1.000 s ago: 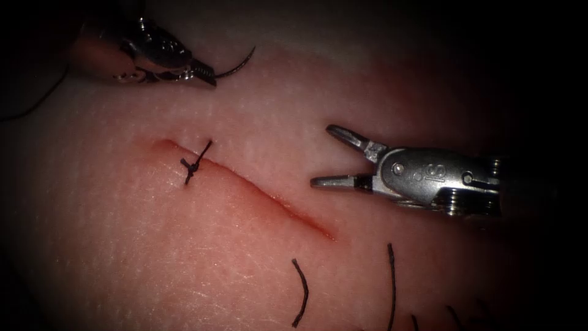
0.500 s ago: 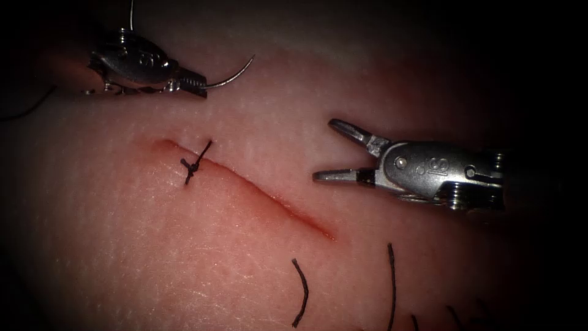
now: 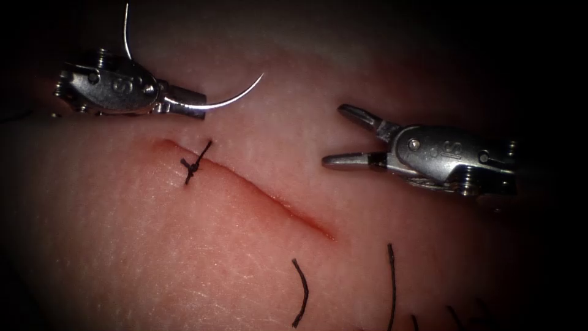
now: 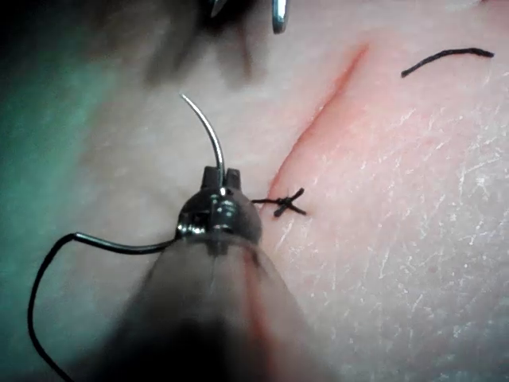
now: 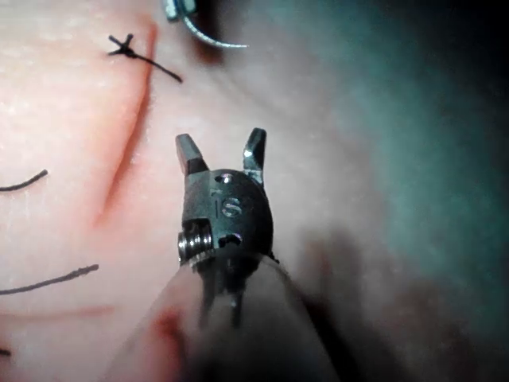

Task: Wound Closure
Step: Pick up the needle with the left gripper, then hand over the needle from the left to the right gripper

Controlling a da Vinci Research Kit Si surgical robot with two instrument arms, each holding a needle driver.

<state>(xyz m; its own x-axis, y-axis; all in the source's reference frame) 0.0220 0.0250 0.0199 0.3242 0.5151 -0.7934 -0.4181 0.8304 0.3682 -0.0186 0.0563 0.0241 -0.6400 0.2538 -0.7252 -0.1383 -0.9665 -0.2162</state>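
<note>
Endoscope view: left tool (image 3: 195,111) clamped on the needle (image 3: 229,100) around mid-curve, with the point swept out to the right and the rear arc rising behind the jaws. Needle clear of the tissue (image 3: 122,245), hanging above it on the right of the cut (image 3: 257,193), near the upper end. Right tool (image 3: 343,136) spread wide, holding nothing, well to the right of the cut. 1 knotted stitch (image 3: 193,164) across the cut near the upper end; the rest of the cut unclosed, pink-red along its line. Several cut ends of thread (image 3: 301,293) loose on the tissue below the cut's lower end.

For good handling at this stage, by judgement: firm grip mid-curve, point kept off the tissue, empty jaws kept clear of the thread.

Left wrist view: left tool (image 4: 222,178) gripping the needle (image 4: 205,131), a slim bright arc curving up to a fine point. Thread (image 4: 56,263) trailing from the rear of the needle in a slack dark loop. Knotted stitch (image 4: 285,204) just beside the jaws, on the cut (image 4: 318,119).

Right wrist view: right tool (image 5: 222,151) parted wide and empty, hovering over pale tissue (image 5: 64,111) beside the cut (image 5: 127,151). Stitch (image 5: 131,52) beyond, with the needle (image 5: 211,38) further off.
</note>
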